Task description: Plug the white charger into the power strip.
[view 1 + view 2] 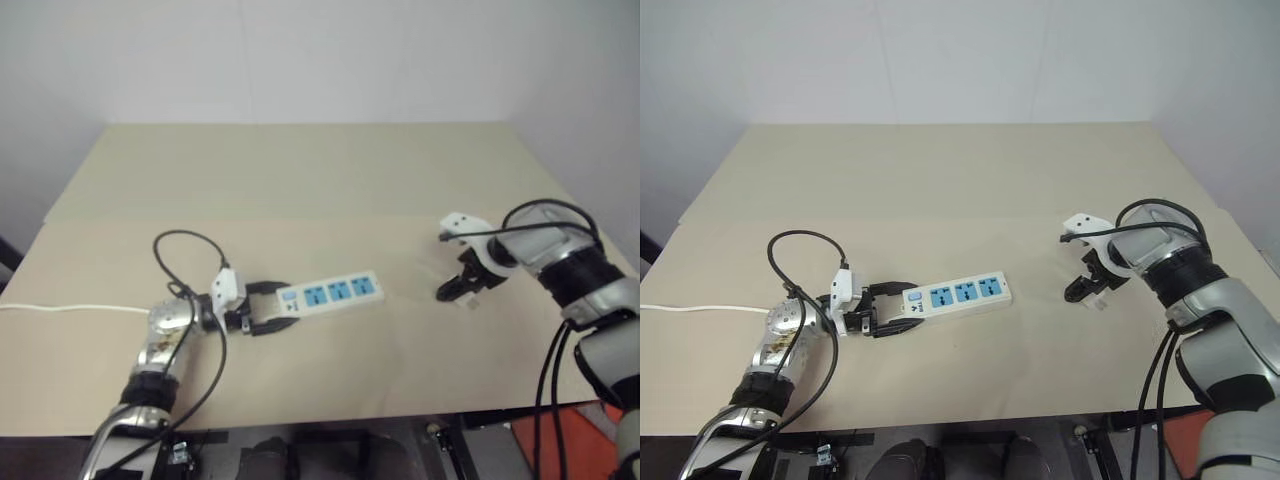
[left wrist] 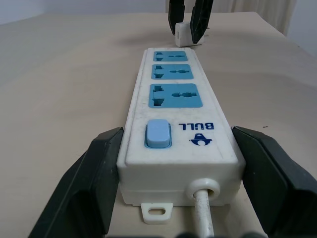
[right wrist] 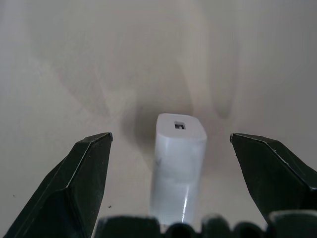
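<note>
On the table (image 1: 300,180), the left claw (image 1: 883,322) clamps the power strip (image 1: 958,294) at its switch end. The right claw (image 1: 457,285) straddles the white charger (image 3: 178,163), jaws wide apart. Closing off-centre could tip the charger.

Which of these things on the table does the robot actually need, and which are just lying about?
Needed for the job:
- white charger, lying between the open right gripper fingers
- power strip, its switch end clamped by the left gripper

Just there:
- beige table
- strip's white cord, trailing off the table's left edge
</note>
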`<state>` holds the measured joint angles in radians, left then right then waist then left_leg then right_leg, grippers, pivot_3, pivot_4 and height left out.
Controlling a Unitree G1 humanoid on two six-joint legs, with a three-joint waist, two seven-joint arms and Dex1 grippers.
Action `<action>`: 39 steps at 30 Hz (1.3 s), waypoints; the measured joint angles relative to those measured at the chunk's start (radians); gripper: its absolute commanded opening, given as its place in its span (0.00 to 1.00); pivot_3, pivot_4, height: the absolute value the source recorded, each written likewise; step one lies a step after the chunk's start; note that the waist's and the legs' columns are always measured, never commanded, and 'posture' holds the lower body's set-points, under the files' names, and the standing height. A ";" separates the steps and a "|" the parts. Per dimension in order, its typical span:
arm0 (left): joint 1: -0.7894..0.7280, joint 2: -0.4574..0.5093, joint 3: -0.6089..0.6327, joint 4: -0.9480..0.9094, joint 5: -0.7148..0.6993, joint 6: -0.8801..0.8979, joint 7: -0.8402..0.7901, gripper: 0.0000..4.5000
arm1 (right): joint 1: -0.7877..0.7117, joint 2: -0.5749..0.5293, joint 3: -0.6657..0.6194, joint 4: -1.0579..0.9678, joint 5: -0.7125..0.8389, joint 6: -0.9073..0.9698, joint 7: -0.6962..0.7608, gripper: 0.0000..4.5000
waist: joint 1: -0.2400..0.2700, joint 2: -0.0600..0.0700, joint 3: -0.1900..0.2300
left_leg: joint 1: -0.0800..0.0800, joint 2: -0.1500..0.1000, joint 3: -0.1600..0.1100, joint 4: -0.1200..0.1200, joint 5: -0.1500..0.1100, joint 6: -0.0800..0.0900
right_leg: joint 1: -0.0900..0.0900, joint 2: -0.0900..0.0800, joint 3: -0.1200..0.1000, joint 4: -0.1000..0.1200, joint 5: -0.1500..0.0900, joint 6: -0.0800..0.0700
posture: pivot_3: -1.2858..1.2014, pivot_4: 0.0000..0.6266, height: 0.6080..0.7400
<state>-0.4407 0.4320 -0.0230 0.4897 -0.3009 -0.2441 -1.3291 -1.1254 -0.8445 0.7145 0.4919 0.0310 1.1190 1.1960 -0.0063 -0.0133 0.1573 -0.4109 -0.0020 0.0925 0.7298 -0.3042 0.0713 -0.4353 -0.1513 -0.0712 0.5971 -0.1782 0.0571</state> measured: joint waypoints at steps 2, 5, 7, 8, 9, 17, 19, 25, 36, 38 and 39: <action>0.002 0.000 0.000 -0.002 0.000 0.000 0.002 0.71 | 0.000 0.010 -0.002 0.019 -0.010 -0.004 0.000 0.96 | 0.000 0.000 0.000 | 0.000 0.000 0.000 0.000 0.000 0.000 | 0.000 0.000 0.000 0.000 0.000 0.000 | 0.52 0.24 1.00; 0.005 0.002 0.000 -0.005 -0.001 0.000 0.003 0.71 | 0.000 0.026 -0.010 0.047 -0.020 -0.009 -0.001 0.81 | -0.003 0.000 0.000 | 0.001 0.000 0.000 0.000 0.000 0.000 | 0.001 0.000 0.000 0.000 0.000 0.000 | 0.52 0.24 1.00; 0.007 0.003 0.000 -0.005 -0.002 0.001 0.003 0.71 | 0.000 0.037 -0.016 0.064 -0.023 -0.016 -0.002 0.64 | -0.005 0.000 0.000 | 0.001 0.000 0.000 0.000 0.000 0.000 | 0.001 0.000 0.000 0.000 0.000 0.000 | 0.52 0.24 1.00; 0.007 0.003 0.000 -0.006 -0.002 0.001 0.004 0.71 | 0.000 0.041 -0.017 0.072 -0.030 -0.021 -0.003 0.57 | -0.005 0.000 0.000 | 0.001 0.000 0.000 0.000 0.000 0.000 | 0.001 0.000 0.000 0.000 0.000 0.000 | 0.52 0.24 1.00; 0.008 0.004 0.000 -0.006 -0.002 0.001 0.004 0.71 | 0.000 0.044 -0.018 0.080 -0.036 -0.024 -0.005 0.48 | -0.006 0.000 0.000 | 0.001 0.000 0.000 0.000 0.000 0.000 | 0.001 0.000 0.000 0.000 0.000 0.000 | 0.52 0.24 1.00; 0.012 0.006 0.000 -0.014 -0.002 0.003 0.008 0.71 | -0.001 0.053 -0.023 0.100 -0.069 -0.040 0.003 0.25 | -0.007 0.000 0.000 | 0.001 0.000 0.000 0.000 0.000 0.000 | 0.001 0.000 0.000 0.000 0.000 0.000 | 0.52 0.24 1.00; 0.013 0.007 0.000 -0.014 -0.003 0.004 0.007 0.71 | 0.000 0.051 -0.023 0.086 -0.079 -0.040 0.005 0.25 | -0.007 0.000 0.000 | 0.001 0.000 0.000 0.000 0.000 0.000 | 0.001 0.000 0.000 0.000 0.000 0.000 | 0.52 0.24 1.00; 0.009 0.025 -0.010 -0.024 -0.018 0.020 -0.042 0.71 | 0.132 -0.064 -0.175 -0.244 -0.029 -0.165 0.039 0.25 | -0.004 0.000 0.000 | 0.001 0.000 -0.001 0.000 0.000 0.000 | 0.001 0.000 -0.001 -0.001 0.000 0.000 | 0.52 0.24 1.00; -0.007 0.051 -0.027 -0.024 -0.018 0.033 -0.115 0.71 | 0.503 0.189 -0.668 -0.623 0.315 -0.595 -0.025 0.25 | -0.006 0.000 0.000 | 0.012 0.002 -0.002 0.000 0.000 -0.001 | 0.013 0.002 -0.001 -0.002 0.001 -0.001 | 0.52 0.24 1.00; -0.004 0.053 -0.029 -0.036 -0.018 0.039 -0.121 0.71 | 0.540 0.289 -0.691 -0.604 0.360 -0.672 -0.037 0.25 | -0.006 0.000 0.000 | 0.011 0.001 -0.002 -0.001 0.000 -0.001 | 0.012 0.002 -0.001 -0.002 0.001 -0.001 | 0.52 0.24 1.00; 0.000 0.055 -0.029 -0.047 -0.019 0.044 -0.124 0.71 | 0.551 0.344 -0.701 -0.592 0.392 -0.691 -0.045 0.25 | -0.006 0.000 0.000 | 0.011 0.001 -0.002 -0.001 0.000 -0.001 | 0.012 0.002 -0.001 -0.002 0.001 -0.001 | 0.52 0.24 1.00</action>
<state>-0.4408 0.4870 -0.0521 0.4425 -0.3202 -0.2003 -1.4534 -0.5749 -0.5003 0.0138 -0.0998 0.4230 0.4284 1.1515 -0.0123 -0.0132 0.1572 -0.3997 -0.0008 0.0909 0.7290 -0.3038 0.0705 -0.4238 -0.1489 -0.0721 0.5955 -0.1775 0.0564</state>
